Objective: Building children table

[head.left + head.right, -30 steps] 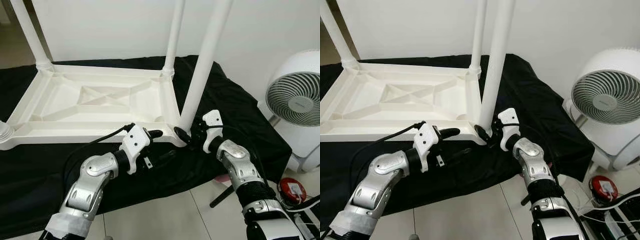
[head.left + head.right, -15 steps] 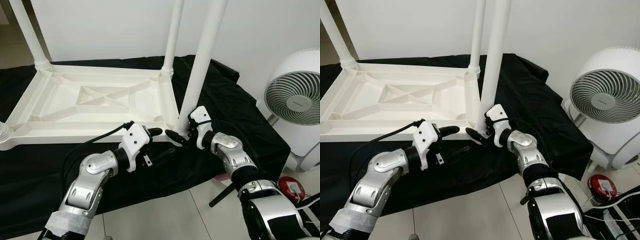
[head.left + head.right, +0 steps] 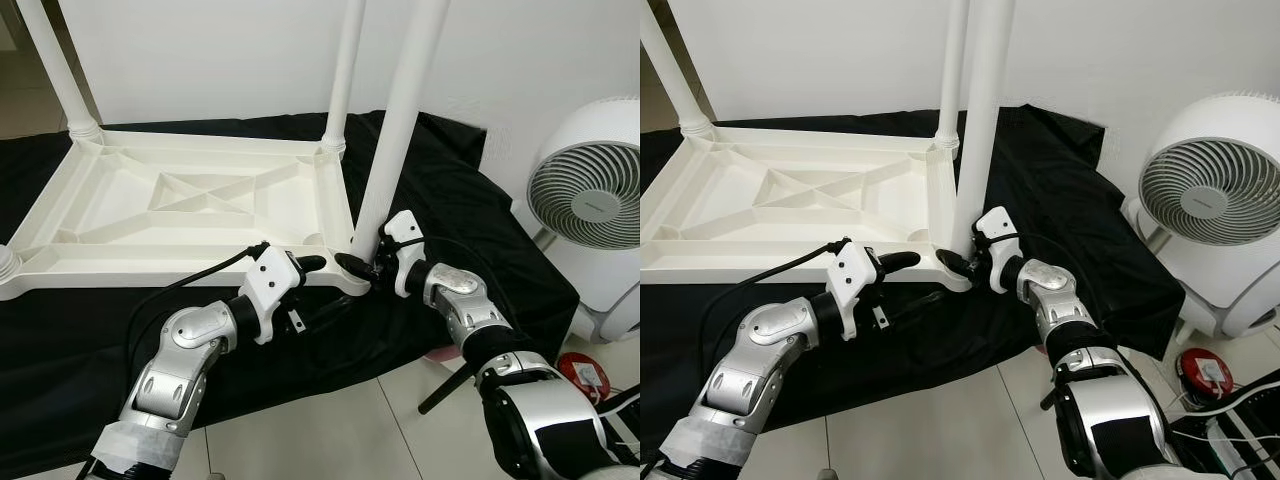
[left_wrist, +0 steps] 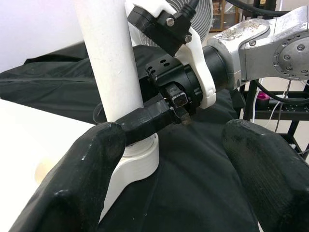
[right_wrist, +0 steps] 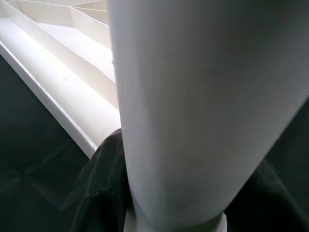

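Care at the socket matters most here, we think: the leg [image 3: 395, 130] must stay upright while we turn it into the corner of the table top [image 3: 190, 215], so we should turn in small steps and not push sideways. The table top lies upside down on the black cloth [image 3: 480, 235], with two other legs standing up at its far corners.

Our right tool [image 3: 362, 268] is closed around the bottom of the near right leg, just above the ribbed collar [image 4: 140, 162]; one black finger [image 4: 147, 121] crosses the front of the leg and the other is behind it. The right wrist view shows the leg very close between the fingers.

Our left tool [image 3: 312, 285] is wide and holds nothing. It is just beside the front edge of the table top, near the same corner, with one finger against the rim and one above the cloth. It could steady the table top there. A white fan [image 3: 590, 205] stands on the floor at the right.
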Controlling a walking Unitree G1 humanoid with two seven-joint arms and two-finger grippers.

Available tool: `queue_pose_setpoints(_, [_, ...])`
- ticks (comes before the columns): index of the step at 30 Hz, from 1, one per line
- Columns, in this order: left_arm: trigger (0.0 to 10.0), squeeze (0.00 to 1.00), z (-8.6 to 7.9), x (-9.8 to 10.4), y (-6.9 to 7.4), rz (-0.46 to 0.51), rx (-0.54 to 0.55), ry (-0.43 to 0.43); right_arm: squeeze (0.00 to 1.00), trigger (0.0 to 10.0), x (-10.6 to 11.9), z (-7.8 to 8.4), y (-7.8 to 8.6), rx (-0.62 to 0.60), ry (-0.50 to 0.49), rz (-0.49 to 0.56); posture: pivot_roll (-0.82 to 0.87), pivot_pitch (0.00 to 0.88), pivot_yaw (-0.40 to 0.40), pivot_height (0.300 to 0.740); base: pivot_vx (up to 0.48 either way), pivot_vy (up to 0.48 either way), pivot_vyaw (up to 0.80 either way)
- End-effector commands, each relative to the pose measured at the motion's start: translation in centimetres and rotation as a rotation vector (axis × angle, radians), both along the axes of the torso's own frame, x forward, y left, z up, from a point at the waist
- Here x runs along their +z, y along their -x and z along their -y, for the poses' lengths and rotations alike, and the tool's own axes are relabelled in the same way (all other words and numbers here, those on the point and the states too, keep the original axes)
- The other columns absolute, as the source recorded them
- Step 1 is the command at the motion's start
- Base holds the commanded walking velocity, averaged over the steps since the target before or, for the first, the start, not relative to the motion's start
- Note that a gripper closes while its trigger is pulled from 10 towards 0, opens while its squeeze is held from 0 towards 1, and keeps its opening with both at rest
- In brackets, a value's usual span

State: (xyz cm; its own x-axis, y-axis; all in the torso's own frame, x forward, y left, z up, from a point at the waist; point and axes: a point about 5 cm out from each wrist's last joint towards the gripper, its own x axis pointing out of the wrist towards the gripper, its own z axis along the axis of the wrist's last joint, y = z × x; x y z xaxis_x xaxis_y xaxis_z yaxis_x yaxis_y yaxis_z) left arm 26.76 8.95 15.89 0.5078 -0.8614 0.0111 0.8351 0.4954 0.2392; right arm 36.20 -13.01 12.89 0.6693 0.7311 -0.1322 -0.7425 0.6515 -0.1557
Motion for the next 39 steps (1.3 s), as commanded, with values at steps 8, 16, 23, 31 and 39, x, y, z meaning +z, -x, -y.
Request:
queue_pose_setpoints(8, [10.0, 0.0, 0.3, 0.0, 0.3, 0.0, 0.054, 0.026, 0.0, 10.0, -0.6, 2.3, -0.2, -0.342, -0.051, 0.045, 0.01, 0.0, -0.069, 0.74, 0.0, 0.0, 0.0])
queue_pose_setpoints(16, [10.0, 0.0, 0.4, -0.1, 0.3, -0.007, 0.051, 0.022, 0.0, 10.0, -1.4, 1.6, 0.1, -0.62, -0.131, 0.011, 0.01, 0.0, -0.067, 0.74, 0.0, 0.0, 0.0])
queue_pose_setpoints(23, [10.0, 0.0, 0.5, -0.2, 0.3, -0.006, 0.054, 0.023, 0.0, 10.0, -0.8, -0.9, 1.2, -0.842, -0.22, 0.077, 0.01, 0.0, -0.087, 0.74, 0.0, 0.0, 0.0])
queue_pose_setpoints(31, [10.0, 0.0, 0.7, -0.2, 0.3, -0.004, 0.058, 0.026, 0.0, 10.0, 0.5, -1.7, 1.4, -0.836, -0.299, 0.128, 0.02, 0.0, -0.091, 0.74, 0.0, 0.0, 0.0])
queue_pose_setpoints(39, [10.0, 0.0, 0.6, -0.2, 0.4, -0.002, 0.066, 0.027, 1.0, 10.0, 1.7, -0.9, 1.9, -0.787, -0.341, 0.226, 0.02, 0.0, -0.1, 0.74, 0.0, 0.0, 0.0])
